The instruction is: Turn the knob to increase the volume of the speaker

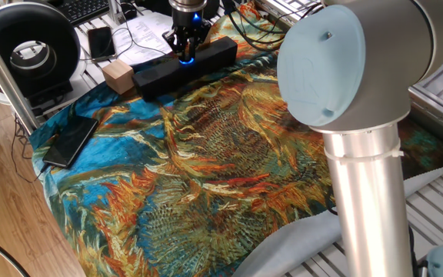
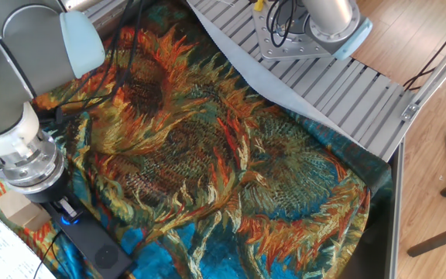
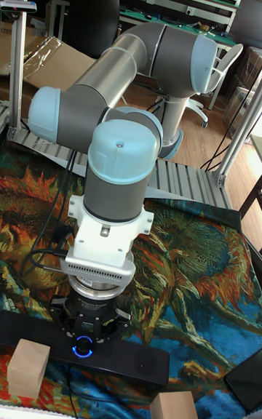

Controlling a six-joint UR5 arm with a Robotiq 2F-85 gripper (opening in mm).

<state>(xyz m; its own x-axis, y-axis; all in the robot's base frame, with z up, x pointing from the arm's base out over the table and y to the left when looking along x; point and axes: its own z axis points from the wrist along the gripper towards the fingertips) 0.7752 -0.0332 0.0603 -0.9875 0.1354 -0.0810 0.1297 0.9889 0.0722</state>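
The speaker (image 1: 210,55) is a long black bar lying on the sunflower cloth at the far edge, with a tan wooden block (image 1: 118,75) at its end. Its knob (image 1: 188,61) glows blue on top. My gripper (image 1: 188,51) points straight down with its fingers closed around the knob. In the other fixed view the gripper (image 2: 66,209) hides most of the knob (image 2: 70,219) on the speaker (image 2: 99,246). The tall fixed view shows the blue-ringed knob (image 3: 83,347) just below the gripper (image 3: 91,333), on the speaker (image 3: 138,366) between two wooden blocks.
A flat black phone (image 1: 69,141) lies on the cloth's left edge and another phone (image 1: 101,42) lies behind the speaker. A big black ring-shaped device (image 1: 29,46) stands at the far left. Cables and papers lie behind the speaker. The arm's base stands on a ribbed metal plate (image 2: 347,85).
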